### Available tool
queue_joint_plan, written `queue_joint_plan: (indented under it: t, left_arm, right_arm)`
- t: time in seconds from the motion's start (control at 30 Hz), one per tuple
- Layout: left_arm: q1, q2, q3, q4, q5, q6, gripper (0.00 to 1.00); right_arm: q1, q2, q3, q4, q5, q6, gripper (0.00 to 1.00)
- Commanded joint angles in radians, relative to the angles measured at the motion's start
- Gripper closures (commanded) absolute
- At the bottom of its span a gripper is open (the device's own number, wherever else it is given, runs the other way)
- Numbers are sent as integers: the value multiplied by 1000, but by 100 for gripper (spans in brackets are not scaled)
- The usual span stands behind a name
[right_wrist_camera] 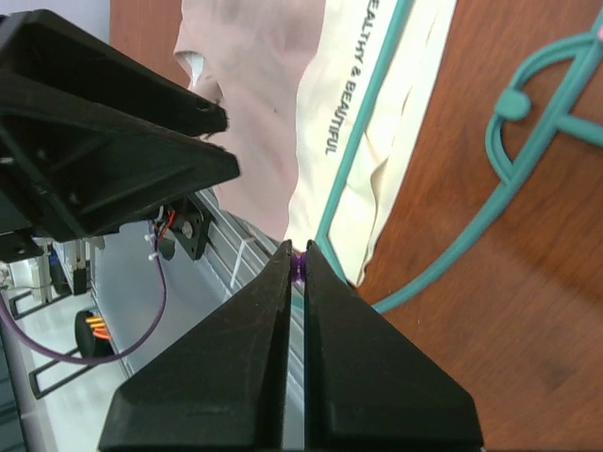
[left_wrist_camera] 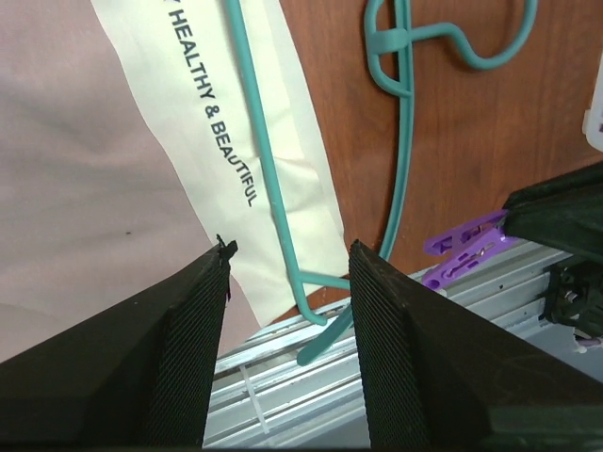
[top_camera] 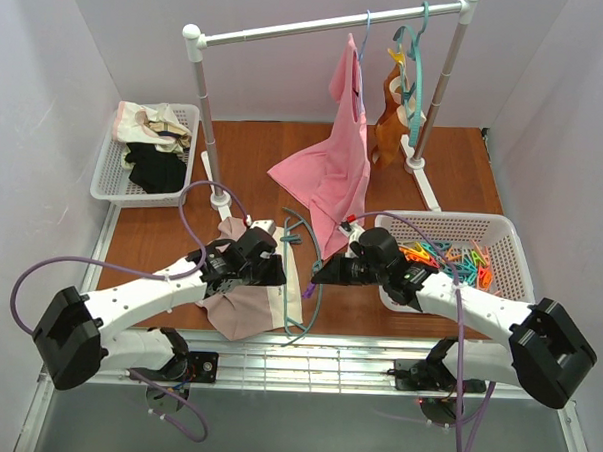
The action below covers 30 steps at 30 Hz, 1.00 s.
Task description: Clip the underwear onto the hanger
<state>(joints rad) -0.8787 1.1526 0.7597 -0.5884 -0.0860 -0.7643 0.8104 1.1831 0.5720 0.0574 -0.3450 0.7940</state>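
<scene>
Closest to us in the left wrist view, the left gripper [left_wrist_camera: 292,250] stands partly open with a clear gap between its ribbed pads and nothing held in them. It hangs just over the near end of the hanger [left_wrist_camera: 252,141]. Past those pads, one teal arm of the hanger runs lengthways over the cream strip [left_wrist_camera: 198,56] of the underwear [left_wrist_camera: 75,188], which lies flat on the worktop [top_camera: 255,154] with its pink-beige fabric spread to the left of the strip. The hanger's hook rests on bare wood to the right of the strip, and its lower tip reaches over the slotted metal rail [left_wrist_camera: 273,386] at the near edge. Just right of the hanger, the right gripper [right_wrist_camera: 299,250] is closed tight on a purple clip [left_wrist_camera: 466,247], the clip pointing towards the hanger's end and the corner of the strip; we cannot tell whether it touches either. From above, the grippers face each other across a gap, the left over the underwear and the right just beyond it. Further right sits a white basket [top_camera: 511,235] of coloured clips, and far left another basket [top_camera: 109,168] holds clothes. At the back, a rack [top_camera: 320,25] carries a pink top [top_camera: 334,167] and a tan-brown garment [top_camera: 391,120].
</scene>
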Motion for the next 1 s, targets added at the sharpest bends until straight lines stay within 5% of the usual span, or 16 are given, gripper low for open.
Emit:
queue_joint_plan:
  t: [0.0,0.6,0.97]
  left_arm:
    - [43,25,-5,59,44,10,55]
    - [75,288,125,61,98,103,71]
    - [84,346,135,62,103,135,72]
  right_arm:
    - [15,27,-3,154,44,10,99]
    - [75,150,-15,285,192,-1,99]
    - [113,199,-30,312,264,-6,99]
